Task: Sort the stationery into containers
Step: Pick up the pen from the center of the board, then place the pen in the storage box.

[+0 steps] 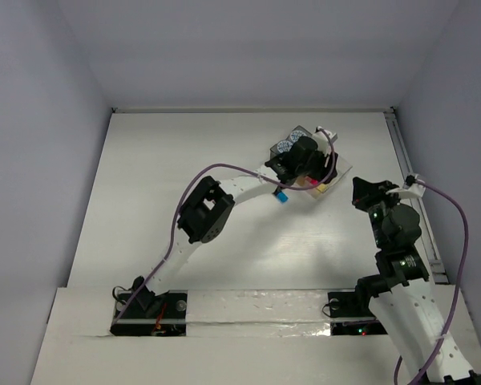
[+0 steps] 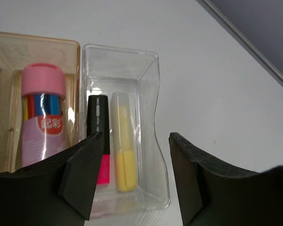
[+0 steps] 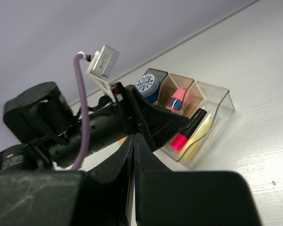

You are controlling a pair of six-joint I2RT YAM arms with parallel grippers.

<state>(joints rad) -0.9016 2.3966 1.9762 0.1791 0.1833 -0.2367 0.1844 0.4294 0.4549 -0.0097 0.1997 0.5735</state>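
Three joined containers stand on the table at the back right. The clear tray (image 2: 148,70) holds a pink-black marker (image 2: 98,117) and a yellow marker (image 2: 121,141) lying side by side. In the amber tray (image 2: 47,44) lies a pink-topped stick (image 2: 42,113). The dark grey tray (image 3: 156,74) holds two round blue-and-white pots (image 3: 146,84). My left gripper (image 2: 134,179) hangs open just above the clear tray's near end, nothing between its fingers. My right gripper (image 3: 134,137) is shut and empty, off to the right of the trays (image 1: 358,191). A black-blue marker (image 1: 281,196) lies on the table under the left arm.
The left arm (image 1: 224,188) stretches diagonally across the middle of the table. A raised rail (image 1: 413,188) runs along the table's right edge, close to the right gripper. A small orange patch (image 3: 122,140) shows behind the left arm.
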